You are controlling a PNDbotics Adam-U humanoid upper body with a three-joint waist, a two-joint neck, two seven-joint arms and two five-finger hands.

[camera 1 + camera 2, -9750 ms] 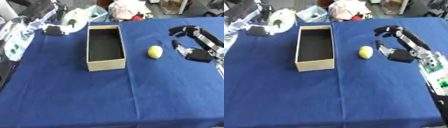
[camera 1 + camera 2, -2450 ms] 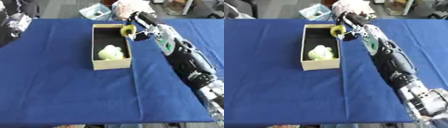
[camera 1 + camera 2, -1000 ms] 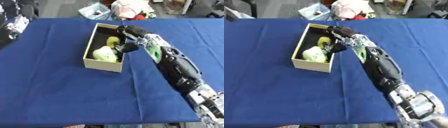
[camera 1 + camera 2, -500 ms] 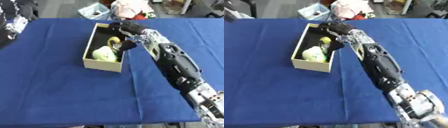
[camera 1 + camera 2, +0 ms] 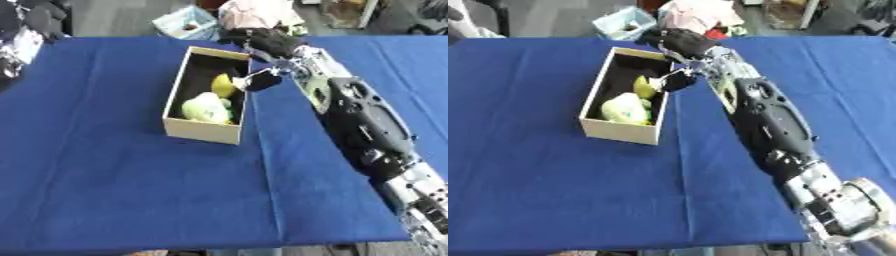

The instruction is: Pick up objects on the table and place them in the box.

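An open cardboard box [image 5: 202, 131] stands on the blue tablecloth [image 5: 131, 190], left of centre. Inside it lie a yellow fruit [image 5: 223, 85] by the right wall and a pale green lumpy object [image 5: 206, 107] nearer the front. My right hand [image 5: 266, 43] hovers over the box's far right corner, open and holding nothing, with one dark fingertip [image 5: 261, 80] hanging beside the right wall. Its long arm [image 5: 363, 115] runs down the right side. My left hand [image 5: 39, 15] shows at the upper left corner, far from the box.
Beyond the table's far edge sit a light blue basket [image 5: 187, 23] and a pink and white bundle [image 5: 255, 12]. Blue cloth stretches wide in front of the box and to its left.
The yellow fruit, on the table at first and then carried over the box, now lies inside. My right hand has let go and drawn back toward the far right corner.
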